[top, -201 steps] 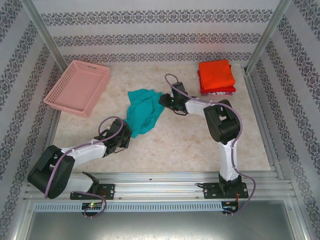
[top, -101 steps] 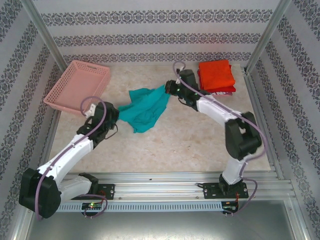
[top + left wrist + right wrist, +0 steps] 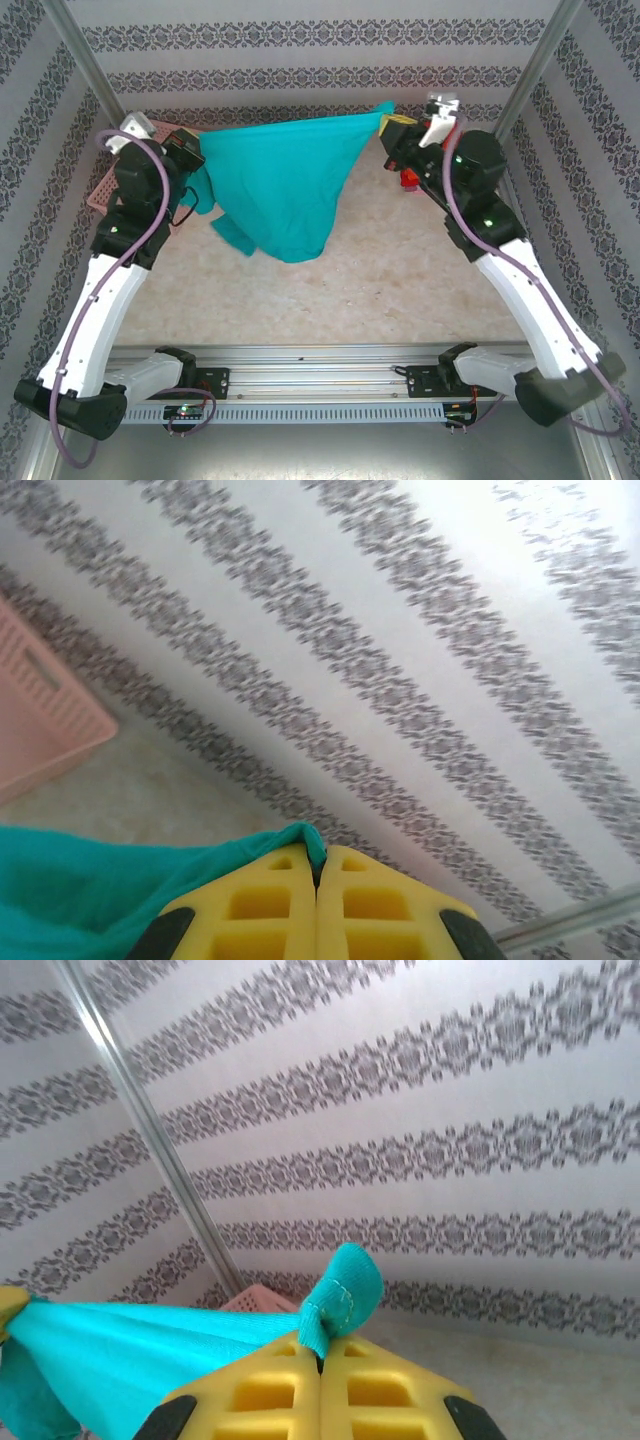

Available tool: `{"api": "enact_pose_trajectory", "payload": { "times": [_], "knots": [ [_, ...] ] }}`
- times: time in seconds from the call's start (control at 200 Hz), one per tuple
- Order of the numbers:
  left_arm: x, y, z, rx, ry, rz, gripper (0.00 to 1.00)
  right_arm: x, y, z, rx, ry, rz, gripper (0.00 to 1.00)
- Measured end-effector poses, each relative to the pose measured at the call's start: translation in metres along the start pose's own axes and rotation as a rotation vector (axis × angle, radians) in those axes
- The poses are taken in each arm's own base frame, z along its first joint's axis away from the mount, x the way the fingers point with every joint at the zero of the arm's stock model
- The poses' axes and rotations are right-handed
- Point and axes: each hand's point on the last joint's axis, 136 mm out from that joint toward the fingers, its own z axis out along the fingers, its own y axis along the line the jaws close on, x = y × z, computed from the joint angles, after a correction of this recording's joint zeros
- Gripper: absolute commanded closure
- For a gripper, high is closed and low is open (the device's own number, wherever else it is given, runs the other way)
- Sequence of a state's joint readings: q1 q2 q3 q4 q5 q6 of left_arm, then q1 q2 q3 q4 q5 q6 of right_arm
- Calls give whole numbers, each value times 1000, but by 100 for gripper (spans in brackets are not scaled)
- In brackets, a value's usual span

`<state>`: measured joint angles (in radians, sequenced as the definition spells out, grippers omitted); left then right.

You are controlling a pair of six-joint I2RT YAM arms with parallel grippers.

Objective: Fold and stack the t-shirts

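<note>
a teal soft cloth t-shirt (image 3: 285,185) hangs in the air above the pale marbled table (image 3: 380,290), stretched wide between the two arms near the far wall. its top edge runs almost level from the left gripper (image 3: 192,152) to the right gripper (image 3: 388,124), and the body sags below in a rounded point that ends over the middle of the table, with a loose fold dangling on the left side. in the left wrist view the left gripper (image 3: 317,845) has its yellow fingers (image 3: 260,905) pressed together, a thin edge of the teal soft cloth t-shirt (image 3: 80,890) clamped in the seam between them and trailing off to the left. in the right wrist view the right gripper (image 3: 320,1355) is likewise closed tight on the garment, a stitched hem of the teal soft cloth t-shirt (image 3: 345,1295) curling up just above the yellow fingers (image 3: 385,1390) and the rest sweeping away to the left. a pink plastic lattice basket (image 3: 105,190) sits at the far left of the table, partly behind the left arm, and it also shows in the left wrist view (image 3: 40,720). a sliver of folded red cloth (image 3: 407,180) lies just below the right gripper at the far right. the walls around carry grey patterned stripes (image 3: 450,1140).
</note>
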<state>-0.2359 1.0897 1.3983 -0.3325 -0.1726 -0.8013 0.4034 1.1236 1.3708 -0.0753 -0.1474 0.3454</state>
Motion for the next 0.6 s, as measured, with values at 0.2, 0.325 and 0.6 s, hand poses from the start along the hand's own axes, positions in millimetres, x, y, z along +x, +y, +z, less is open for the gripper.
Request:
{"api": "enact_pose_trajectory", "payload": {
  "times": [0.2,0.325,0.6],
  "knots": [
    [-4,-36,-15,148,56,16,100,-35,20,-41,-33,-89,-68,100],
    [11,-36,-9,155,120,12,100,-28,15,-42,-21,-77,-68,100],
    [20,-32,-7,135,169,28,100,-15,5,-39,18,-39,-87,100]
  ]
}}
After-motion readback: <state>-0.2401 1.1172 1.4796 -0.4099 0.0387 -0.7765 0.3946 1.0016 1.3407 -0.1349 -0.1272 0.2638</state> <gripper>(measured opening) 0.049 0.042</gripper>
